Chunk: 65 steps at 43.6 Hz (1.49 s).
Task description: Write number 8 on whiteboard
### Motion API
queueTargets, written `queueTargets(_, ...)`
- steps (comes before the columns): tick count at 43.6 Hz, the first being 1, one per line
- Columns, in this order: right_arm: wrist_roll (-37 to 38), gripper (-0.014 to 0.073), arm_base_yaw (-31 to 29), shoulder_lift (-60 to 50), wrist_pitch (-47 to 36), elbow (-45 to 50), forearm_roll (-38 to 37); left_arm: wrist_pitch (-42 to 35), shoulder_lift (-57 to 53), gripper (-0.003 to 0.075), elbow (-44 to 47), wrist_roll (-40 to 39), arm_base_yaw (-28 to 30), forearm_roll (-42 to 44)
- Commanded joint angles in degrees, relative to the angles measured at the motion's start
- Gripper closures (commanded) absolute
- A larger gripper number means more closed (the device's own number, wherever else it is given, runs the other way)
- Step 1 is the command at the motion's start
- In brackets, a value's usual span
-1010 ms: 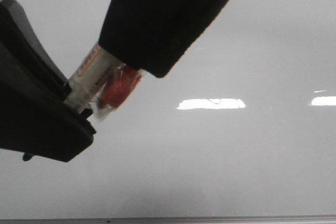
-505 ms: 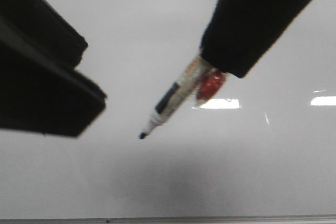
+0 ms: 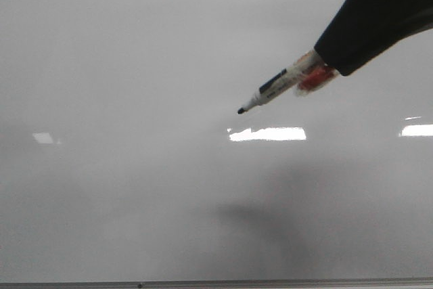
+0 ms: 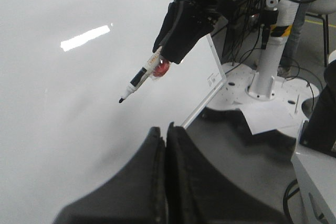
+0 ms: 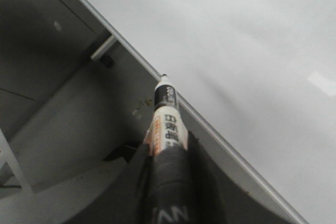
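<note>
The whiteboard [image 3: 135, 65] fills the front view as a glossy pale grey surface, and no number 8 or any drawn line shows on it. My right gripper [image 3: 331, 59] comes in from the top right, shut on a white marker [image 3: 281, 82] with a red tape lump at the fingers. The black tip [image 3: 240, 110] points down and left, and its shadow [image 3: 250, 214] lies apart from it. The right wrist view shows the marker [image 5: 167, 114] between the right gripper's [image 5: 168, 150] fingers. My left gripper [image 4: 165, 128] is shut, empty as far as shows, and out of the front view.
A thin grey edge strip [image 3: 203, 283] runs along the near side of the board. Bright light reflections [image 3: 267, 134] lie on the board. Beyond the board's edge [image 4: 202, 106], the left wrist view shows a white stand [image 4: 262, 61] and cables.
The left gripper let go of the marker's tip end and moved left out of the front view. The right gripper carried the bare-tipped marker up and to the right.
</note>
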Motion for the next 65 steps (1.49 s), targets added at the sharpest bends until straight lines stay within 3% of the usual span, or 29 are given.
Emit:
queueTargets(1,-2.08,0.0665,-0.04,-0.47,-4.92,-1.97,6.48,-5.36,-2.85,0.0741,-0.03,-0.63,0.05,-0.96)
queueTargets(7,-6.66,0.0665,1.64,5.09,-5.43,-8.27,11.3,-5.74,-3.99,0.0741,0.61,-0.63,0.05,-0.96)
queueTargets(19,-7.58,0.0665,2.95,21.33,-6.69,-25.56,15.89,-6.09,-3.85,0.0741,0.61,-0.63,0.05,-0.96)
queueTargets(28,-7.58,0.0665,3.34,28.2,-8.1,-31.15,17.9,-6.09,-3.85,0.0741,0.61,-0.63,0.05,-0.96)
queueTargets(33,-7.58,0.0664,4.51,30.53,-7.83,-31.6,17.22,-6.09,-3.85,0.0741,0.61,-0.63,0.05,-0.96)
queueTargets(44,-4.63,0.0655,3.64,30.57,-3.79,-31.47,6.93,-6.09,-3.85,0.0741,0.61,-0.63,0.05,-0.96)
queueTargets(55,-4.58,0.0655,-1.52,29.25,-2.39,-30.5,6.92,-6.09,-3.85,0.0741,0.61,-0.63,0.05,-0.96)
queueTargets(65,-5.53,0.0655,-5.94,27.07,-2.42,-23.79,6.92,-6.09,-3.85,0.0741,0.61,-0.63,0.05,-0.96)
